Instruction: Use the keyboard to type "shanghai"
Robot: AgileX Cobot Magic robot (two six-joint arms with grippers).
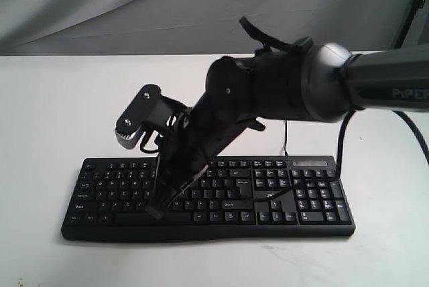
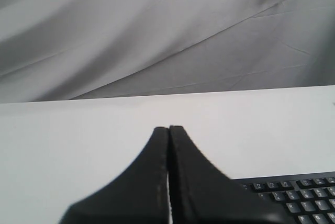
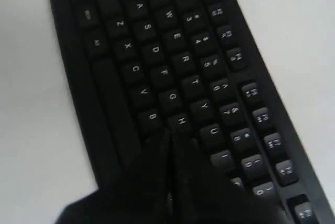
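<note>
Currently | table: white, bearing keyboard flat, mid-surface | keyboard: stiff, light, probably prone to sliding; best pressed straight down on keycaps, not gripped; long axis left-right in exterior view, number pad rightward | right end effector: clenched, empty, tip at H key | left end effector: clenched, empty, off keyboard.

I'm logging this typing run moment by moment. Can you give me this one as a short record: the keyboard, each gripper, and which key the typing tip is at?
keyboard: black, full-size, lying flat on the white table
right gripper: shut, reaching across and pointing down at the letter rows
key at its tip: H key; cannot tell if it is pressed
left gripper: shut, off the keyboard, over bare table
backdrop: grey cloth
</note>
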